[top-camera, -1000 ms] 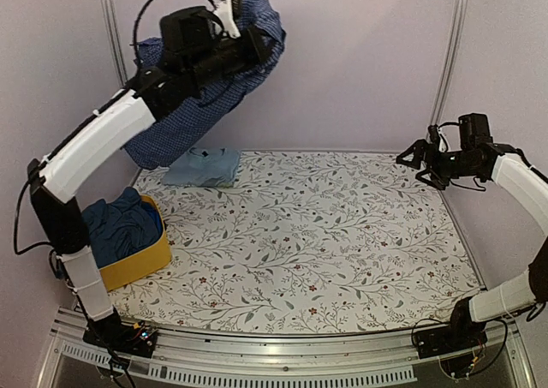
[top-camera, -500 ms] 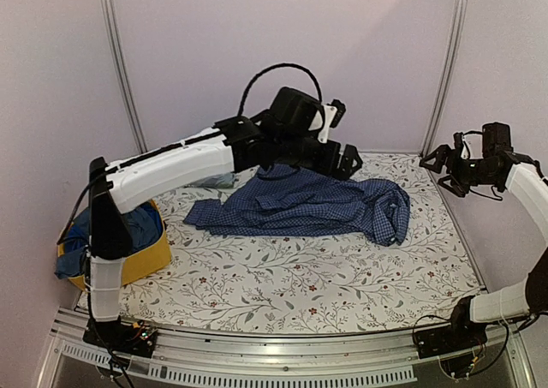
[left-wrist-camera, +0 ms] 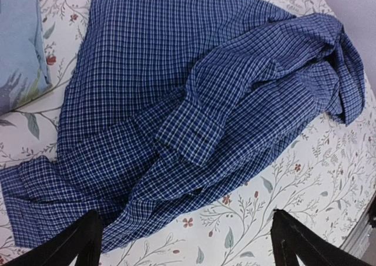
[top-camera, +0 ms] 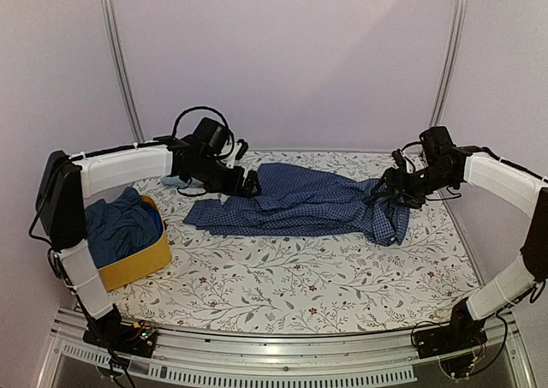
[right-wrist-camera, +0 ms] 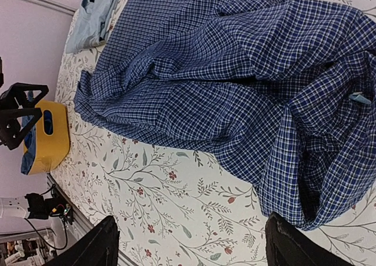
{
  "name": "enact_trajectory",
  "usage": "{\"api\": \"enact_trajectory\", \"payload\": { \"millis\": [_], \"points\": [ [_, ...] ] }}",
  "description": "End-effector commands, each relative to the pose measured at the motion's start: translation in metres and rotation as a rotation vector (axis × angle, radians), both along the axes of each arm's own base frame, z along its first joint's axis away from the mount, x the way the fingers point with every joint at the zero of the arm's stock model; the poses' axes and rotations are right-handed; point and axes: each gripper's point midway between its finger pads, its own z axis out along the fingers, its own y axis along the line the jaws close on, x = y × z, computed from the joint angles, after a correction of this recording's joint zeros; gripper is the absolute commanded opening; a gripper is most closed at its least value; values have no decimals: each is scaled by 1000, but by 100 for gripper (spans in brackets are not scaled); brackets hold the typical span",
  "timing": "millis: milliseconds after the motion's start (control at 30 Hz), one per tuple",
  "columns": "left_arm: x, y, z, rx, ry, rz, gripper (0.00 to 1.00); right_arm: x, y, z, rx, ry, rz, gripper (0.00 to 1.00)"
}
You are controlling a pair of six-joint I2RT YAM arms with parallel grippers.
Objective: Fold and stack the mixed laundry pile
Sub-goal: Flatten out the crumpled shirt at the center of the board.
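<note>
A fine navy-and-white check is being shown by the collared shirt (top-camera: pixel 308 206) at mid-frame. Plain light blue is being shown by the T-shirt (right-wrist-camera: pixel 94 16) at upper left. Teal-blue clothes (top-camera: pixel 120 225) are being framed by a yellow basket (top-camera: pixel 141 266) at left. The tabletop (top-camera: pixel 325 277) is being covered in white with grey-green sprigs and red flowers.

I see a floral table cover (top-camera: pixel 300 268) spread flat; a yellow fabric basket (top-camera: pixel 139 266) sits on its left edge; two upright metal posts (top-camera: pixel 117 54) stand behind, against a lilac wall (top-camera: pixel 282 54).
</note>
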Motion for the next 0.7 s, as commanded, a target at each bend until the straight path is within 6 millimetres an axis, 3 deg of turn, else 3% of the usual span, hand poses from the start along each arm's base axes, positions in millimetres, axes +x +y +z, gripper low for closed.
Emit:
{"api": "enact_trajectory", "payload": {
  "millis": [0,133,333,433,467,533,600,667],
  "points": [
    [-14,11,-38,85,74,-50,99,9,-2,-25,-164,25,15,85],
    [-12,9,-63,103,110,-51,99,34,-17,-56,-287,67,-45,84],
    [3,4,-106,196,179,-63,96,74,-22,-77,-374,94,-73,75],
    [4,-2,-117,194,197,-106,96,90,-12,-95,-350,128,-42,58],
    [4,-3,-120,193,197,-115,96,94,-9,-100,-345,137,-34,50],
    [4,-1,-129,207,209,-123,92,106,-2,-93,-319,118,-20,28],
    [5,4,-136,218,228,-120,80,120,2,-75,-302,75,-13,9],
    [5,13,-137,203,250,-106,55,130,8,-52,-281,28,-5,0]
  ]
}}
